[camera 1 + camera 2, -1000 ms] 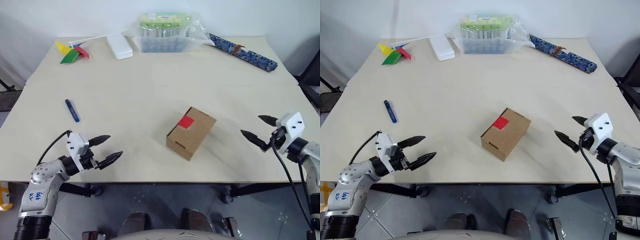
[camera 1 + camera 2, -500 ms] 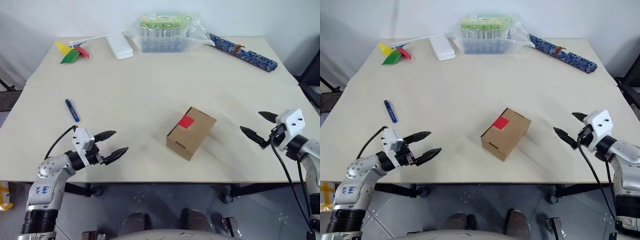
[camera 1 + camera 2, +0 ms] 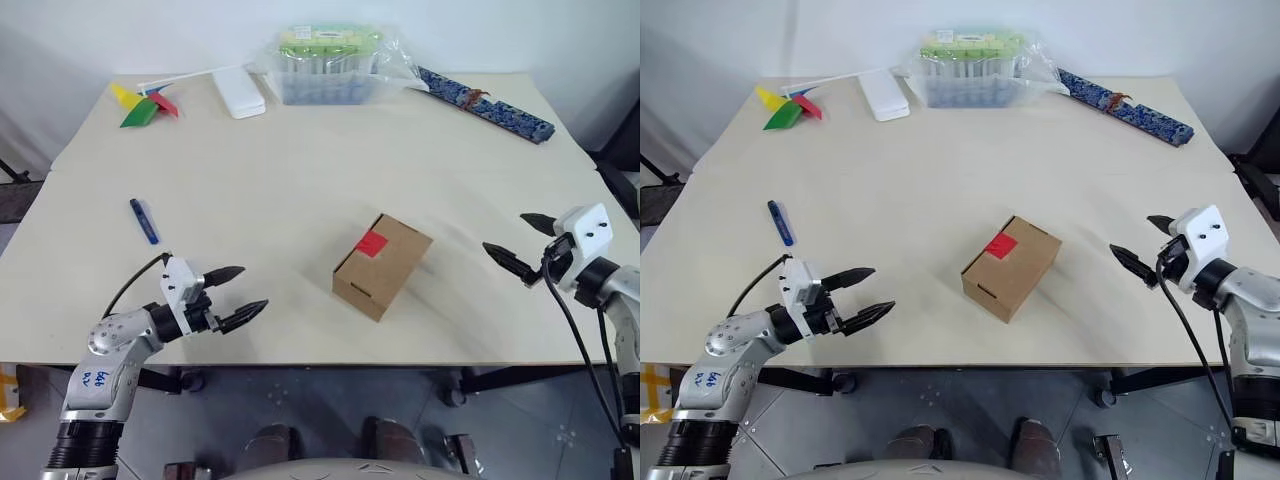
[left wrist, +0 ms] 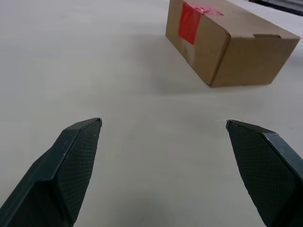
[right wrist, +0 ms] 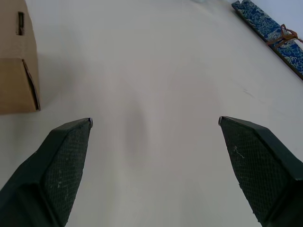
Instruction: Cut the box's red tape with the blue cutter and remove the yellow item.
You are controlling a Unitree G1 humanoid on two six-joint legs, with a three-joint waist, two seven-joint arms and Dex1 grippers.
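The box [image 3: 383,267], a small brown carton, lies closed near the middle of the table, nearer the front edge. The red tape [image 3: 372,243] sits across its lid seam and also shows on the carton in the left wrist view [image 4: 189,22]. The blue cutter [image 3: 144,220] lies alone at the left of the table. My left gripper [image 3: 252,288] hovers open at the front edge, between cutter and box, pointing at the box and holding nothing. My right gripper [image 3: 505,232] hangs open and empty to the right of the box. The yellow item is out of view.
Along the far edge lie a paper pinwheel [image 3: 140,105], a white case [image 3: 238,92], a clear tub with a green lid [image 3: 328,62] in plastic wrap, and a long blue patterned strip [image 3: 485,103]. Bare tabletop [image 3: 270,180] surrounds the box.
My left gripper has slid to the right along the front edge, closer to the box, still open. The right gripper has moved a little toward the far edge; the box and the cutter have stayed in place.
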